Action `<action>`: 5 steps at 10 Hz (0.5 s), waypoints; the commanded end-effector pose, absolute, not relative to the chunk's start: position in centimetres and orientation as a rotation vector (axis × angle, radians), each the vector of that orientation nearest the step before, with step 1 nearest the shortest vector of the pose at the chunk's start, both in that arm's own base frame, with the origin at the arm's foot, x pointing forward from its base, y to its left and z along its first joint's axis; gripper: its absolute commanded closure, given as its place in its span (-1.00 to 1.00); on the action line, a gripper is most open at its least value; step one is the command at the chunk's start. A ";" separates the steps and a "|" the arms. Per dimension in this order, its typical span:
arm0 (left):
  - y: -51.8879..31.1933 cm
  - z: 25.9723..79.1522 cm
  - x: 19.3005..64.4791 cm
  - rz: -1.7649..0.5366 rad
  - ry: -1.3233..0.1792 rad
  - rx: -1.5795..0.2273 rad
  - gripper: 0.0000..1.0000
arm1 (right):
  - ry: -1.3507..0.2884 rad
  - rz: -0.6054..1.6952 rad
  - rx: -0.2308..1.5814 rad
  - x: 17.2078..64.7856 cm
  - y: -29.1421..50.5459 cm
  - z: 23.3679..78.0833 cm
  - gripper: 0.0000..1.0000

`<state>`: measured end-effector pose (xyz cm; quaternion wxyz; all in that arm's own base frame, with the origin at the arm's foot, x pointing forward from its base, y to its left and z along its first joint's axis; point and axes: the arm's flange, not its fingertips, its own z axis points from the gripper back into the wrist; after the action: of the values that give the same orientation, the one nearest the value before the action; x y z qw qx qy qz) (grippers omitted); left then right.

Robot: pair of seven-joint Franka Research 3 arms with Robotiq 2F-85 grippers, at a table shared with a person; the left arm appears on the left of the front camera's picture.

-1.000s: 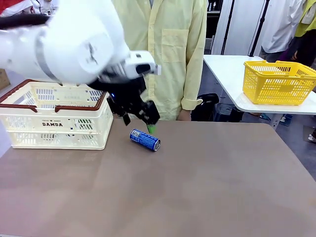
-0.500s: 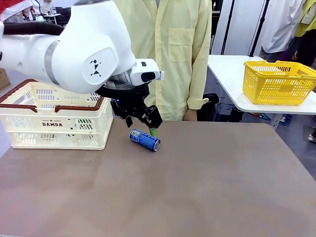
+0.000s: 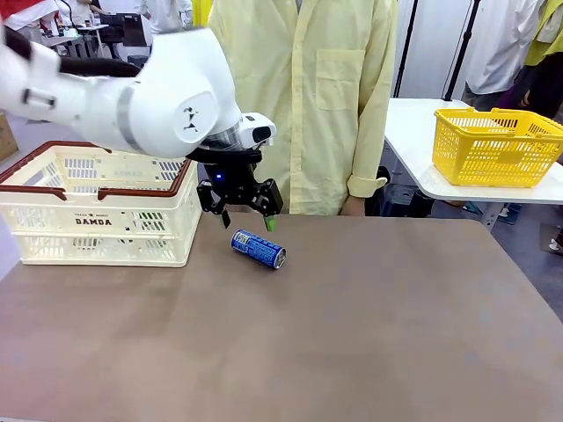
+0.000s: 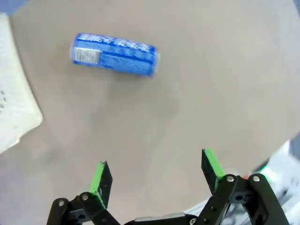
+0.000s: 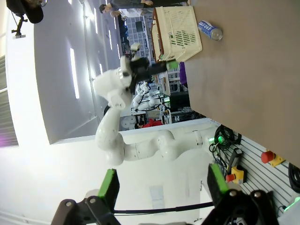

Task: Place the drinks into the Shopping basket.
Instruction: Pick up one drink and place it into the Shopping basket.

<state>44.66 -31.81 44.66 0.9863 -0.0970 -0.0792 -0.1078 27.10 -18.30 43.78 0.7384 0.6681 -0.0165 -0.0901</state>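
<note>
Blue slim aluminium beverage can (image 3: pixel 259 249) with white lettering and a silver top: one item, lying on its side on the brown tabletop (image 3: pixel 369 334), left of centre in the front view; in the left wrist view it lies across the upper left of the frame (image 4: pixel 114 54), label panel showing.

Cream-white rectangular plastic shopping basket (image 3: pixel 97 207) with slotted sides, dark red-brown rim and handles, "DAMDA" lettering: one item, at the left edge of the front view, near the can and apart from it. A pale corner of it shows at the left edge of the left wrist view (image 4: pixel 14 98). Its contents cannot be made out.

Left gripper (image 3: pixel 244 219), black with green pads, on a white arm: hangs above the table in the upper left-centre of the front view, just behind the can and not touching it. In its own wrist view (image 4: pixel 154 180) the jaws stand wide apart with nothing between them.

Right gripper (image 5: pixel 161 185): bottom of the right wrist view, jaws spread wide, empty, aimed away from the table toward the room.

Person in a pale yellow buttoned coat (image 3: pixel 308 97): standing at the far side of the table, top centre.

Bright yellow mesh basket (image 3: pixel 497 145): on a white side table, upper right.
</note>
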 end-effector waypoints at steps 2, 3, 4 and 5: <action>-37.3 42.4 51.6 0.022 -0.226 -0.084 -1.00 | -0.027 -0.202 1.467 26.9 -18.2 44.1 -1.00; -37.5 41.1 53.4 0.023 -0.225 -0.085 -1.00 | -0.027 -0.202 1.467 26.9 -18.2 44.1 -1.00; -37.5 40.3 54.2 0.020 -0.211 -0.070 -1.00 | -0.027 -0.202 1.467 26.9 -18.2 44.1 -1.00; -37.1 40.1 54.7 -0.002 -0.211 -0.075 -1.00 | -0.027 -0.202 1.467 26.9 -18.2 44.1 -1.00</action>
<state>54.14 -36.93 39.25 0.9929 -0.0473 -0.1087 0.0092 27.10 -18.31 43.78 0.7384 0.6681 -0.0165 -0.0902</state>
